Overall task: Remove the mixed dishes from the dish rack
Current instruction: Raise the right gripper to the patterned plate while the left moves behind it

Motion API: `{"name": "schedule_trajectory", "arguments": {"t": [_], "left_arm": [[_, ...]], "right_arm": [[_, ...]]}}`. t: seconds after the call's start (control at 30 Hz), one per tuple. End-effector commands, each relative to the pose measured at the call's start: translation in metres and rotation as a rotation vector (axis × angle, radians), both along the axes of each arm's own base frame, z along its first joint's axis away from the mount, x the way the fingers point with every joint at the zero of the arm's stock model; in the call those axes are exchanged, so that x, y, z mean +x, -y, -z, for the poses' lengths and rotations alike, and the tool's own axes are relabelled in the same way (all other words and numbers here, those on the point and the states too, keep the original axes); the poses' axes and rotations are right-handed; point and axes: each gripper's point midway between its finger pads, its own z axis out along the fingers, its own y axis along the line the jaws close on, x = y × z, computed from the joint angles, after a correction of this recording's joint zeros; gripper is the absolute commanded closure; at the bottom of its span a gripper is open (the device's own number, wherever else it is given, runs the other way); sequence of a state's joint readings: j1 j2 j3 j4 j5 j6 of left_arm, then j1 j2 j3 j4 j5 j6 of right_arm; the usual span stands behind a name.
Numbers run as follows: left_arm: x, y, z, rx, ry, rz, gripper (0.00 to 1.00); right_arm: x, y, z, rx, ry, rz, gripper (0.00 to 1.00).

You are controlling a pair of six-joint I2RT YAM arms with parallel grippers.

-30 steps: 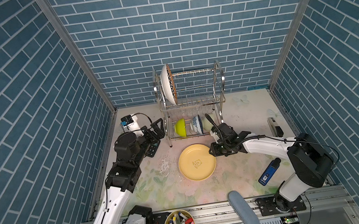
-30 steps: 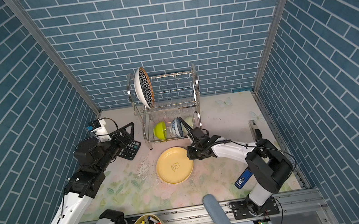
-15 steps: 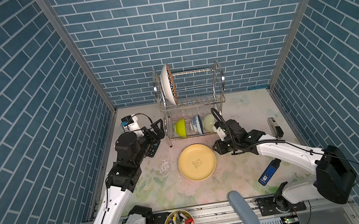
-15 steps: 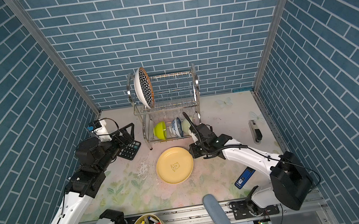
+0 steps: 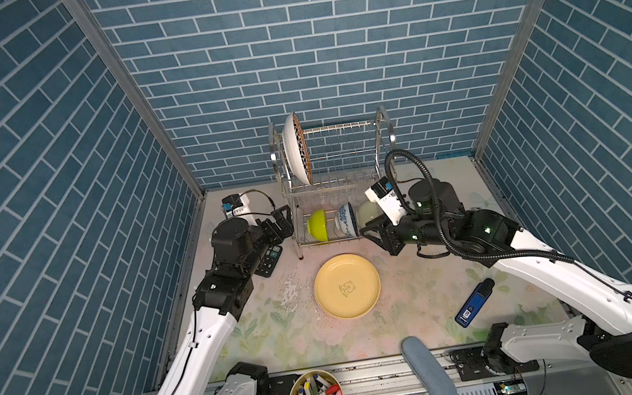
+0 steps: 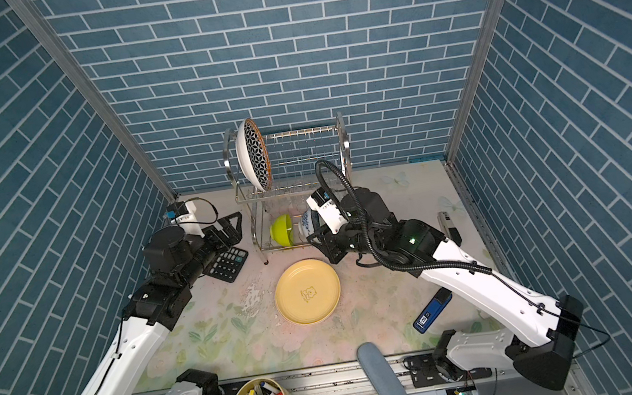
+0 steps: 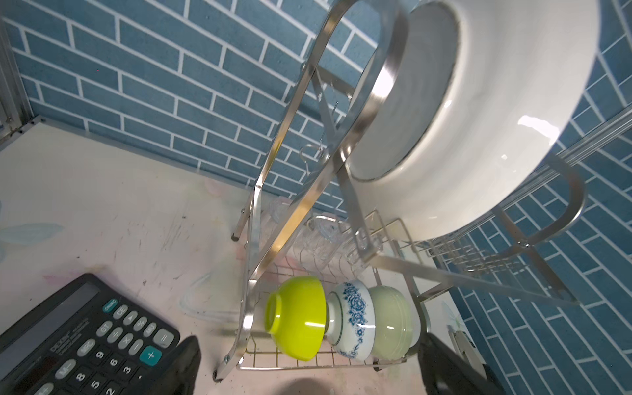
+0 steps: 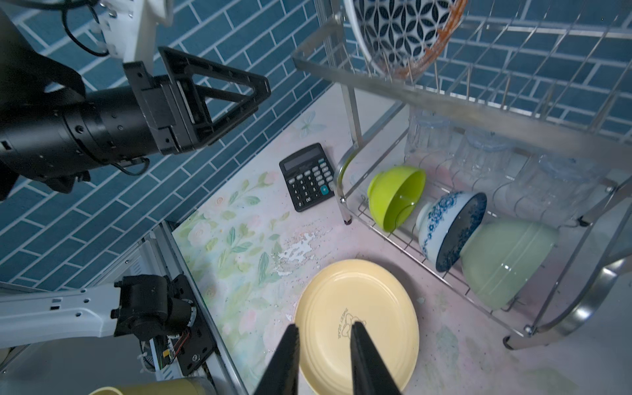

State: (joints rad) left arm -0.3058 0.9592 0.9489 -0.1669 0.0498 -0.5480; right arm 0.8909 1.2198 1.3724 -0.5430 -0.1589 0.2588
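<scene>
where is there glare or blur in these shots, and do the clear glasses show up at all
Left wrist view: the star-patterned plate looms close with a bright glare spot on its white back, and the dish rack frame is soft. Right wrist view: the glass tumblers are faint, see-through; the fingers of the right gripper are dark silhouettes. In both top views: even light, sharp.

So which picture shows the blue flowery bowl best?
The right wrist view: the blue flowery bowl is close, showing its outside and its dark blue inside. The left wrist view shows only its outside. In both top views it is tiny.
</scene>
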Motion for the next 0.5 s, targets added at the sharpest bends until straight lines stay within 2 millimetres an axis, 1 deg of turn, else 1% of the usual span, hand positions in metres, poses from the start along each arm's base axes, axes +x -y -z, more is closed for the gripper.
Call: {"name": "schedule_trajectory", "arguments": {"t": [0.0,0.13,0.2,0.27,0.3,0.33,0.47], "left_arm": [[0.007,0.004,-0.038,0.004,0.095,0.018,0.0],[0.022,0.009,-0.046,0.008,0.106,0.024,0.0],[0.029,0.01,-0.051,0.013,0.12,0.02,0.0],[0.036,0.01,-0.057,0.024,0.139,0.008,0.01],[0.039,0.01,-0.059,0.034,0.146,0.004,0.02],[0.043,0.009,-0.061,0.046,0.151,0.0,0.05],[0.057,0.01,-0.066,0.083,0.15,-0.003,0.1]], "right_arm": [[0.012,-0.006,-0.025,-0.014,0.097,-0.005,0.72],[0.031,-0.016,-0.051,-0.01,0.161,0.024,0.69],[0.039,-0.02,-0.059,-0.02,0.175,0.038,0.68],[0.049,-0.026,-0.063,-0.032,0.175,0.033,0.68],[0.057,-0.027,-0.064,-0.038,0.173,0.041,0.67],[0.06,-0.031,-0.066,-0.024,0.154,0.013,0.67],[0.08,-0.041,-0.076,0.04,0.101,-0.026,0.67]]}}
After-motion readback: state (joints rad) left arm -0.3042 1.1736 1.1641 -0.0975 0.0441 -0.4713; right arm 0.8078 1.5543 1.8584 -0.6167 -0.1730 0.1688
